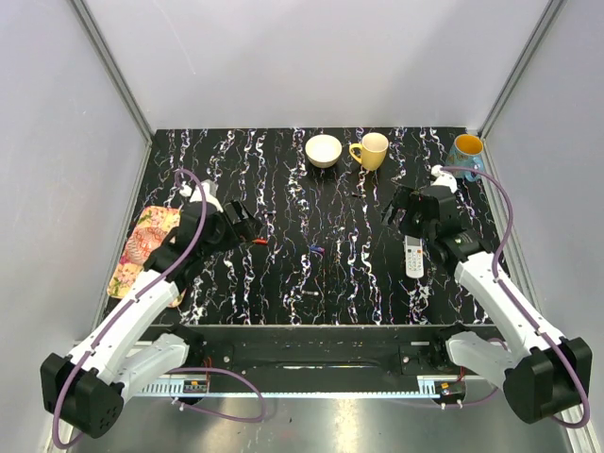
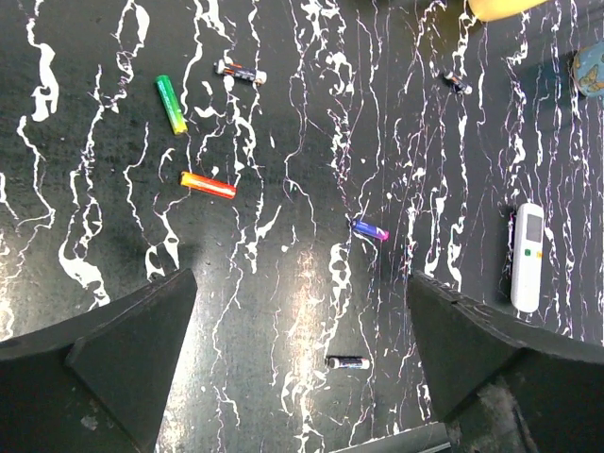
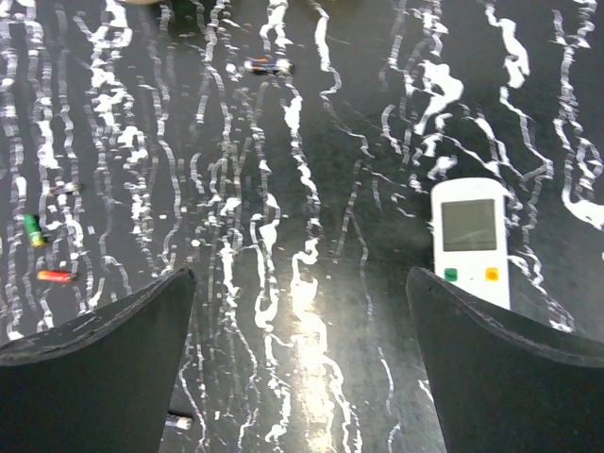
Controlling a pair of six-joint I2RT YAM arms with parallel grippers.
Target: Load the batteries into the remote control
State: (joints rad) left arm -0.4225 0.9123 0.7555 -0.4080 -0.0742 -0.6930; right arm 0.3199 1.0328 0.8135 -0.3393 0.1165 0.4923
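Black desk (image 1: 283, 293) veined with white fills both wrist views. The remote control (image 3: 470, 241), a slim white bar lying face up, shows a grey screen above one green and one orange button. It rests just beside the right jaws, which stand spread wide and empty. The left jaws, equally parted and holding nothing, hang above a reddish battery (image 2: 208, 184) with an orange end. A shorter bluish-purple battery (image 2: 369, 229) lies mid-desk. Both are well apart from the remote.
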